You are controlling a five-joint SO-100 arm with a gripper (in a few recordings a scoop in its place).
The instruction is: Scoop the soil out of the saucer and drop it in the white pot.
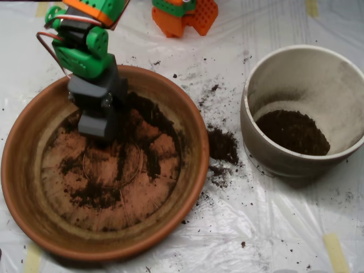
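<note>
The terracotta saucer (193, 142) fills the left of the overhead view, its bottom stained and streaked with thin patches of dark soil (145, 122). My grey scoop (98, 129) hangs from the green and orange arm over the saucer's upper left part, its tip down near the bottom. Its halves look closed together, but the seam is hard to read. The white pot (341, 74) stands at the right, with a dark heap of soil (293, 132) in its bottom.
Spilled soil (222, 145) lies on the white plastic sheet between saucer and pot, with crumbs scattered around. An orange and green arm base (185, 16) stands at the top centre. Tape strips (335, 250) hold the sheet.
</note>
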